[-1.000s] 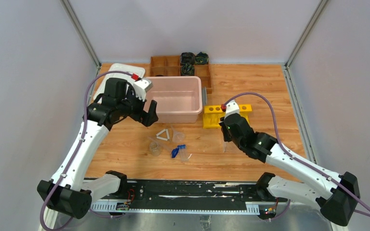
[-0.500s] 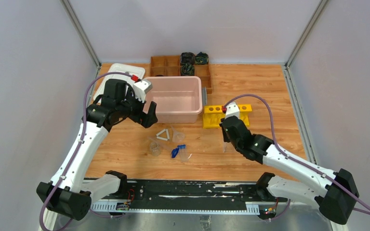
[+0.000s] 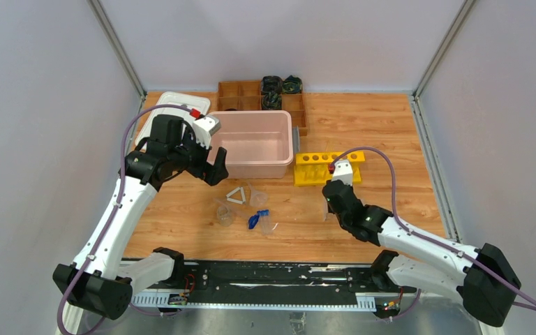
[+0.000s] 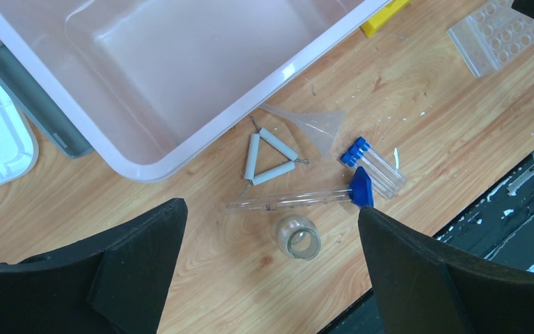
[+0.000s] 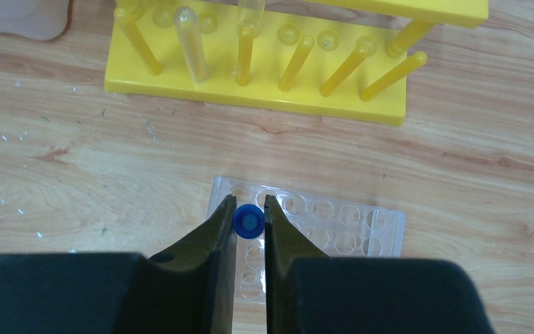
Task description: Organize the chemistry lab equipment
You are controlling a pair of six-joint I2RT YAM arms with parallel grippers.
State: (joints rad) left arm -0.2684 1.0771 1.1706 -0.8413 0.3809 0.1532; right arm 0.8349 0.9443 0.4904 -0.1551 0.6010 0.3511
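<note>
Most equipment unsorted | pink bin [image 3: 258,171], far centre: nothing visible inside | funnel [image 4: 320,125], white triangle [image 4: 252,154], beaker [image 4: 297,236], two capped tubes [image 4: 375,163]: loose near of bin, under released left gripper [image 4: 270,209] | right gripper [image 5: 249,205] grasps one blue-capped tube [image 5: 247,221] above clear tray [image 5: 341,223], right.

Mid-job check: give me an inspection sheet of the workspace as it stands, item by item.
Surface: wooden table, small white specks near the rack.
Job's things: white triangle, funnel, small flask, loose capped tubes and long tube with blue piece lie before the pink bin; well plate; yellow rack with a clear tube.
Clutter: white lid, wooden organizer holding dark items.
Grippers: left gripper open, empty, above the loose glassware; right gripper shut on held tube over the well plate.
Cables: purple cable loops over each arm.
Surroundings: grey walls; metal corner posts, black front rail.
</note>
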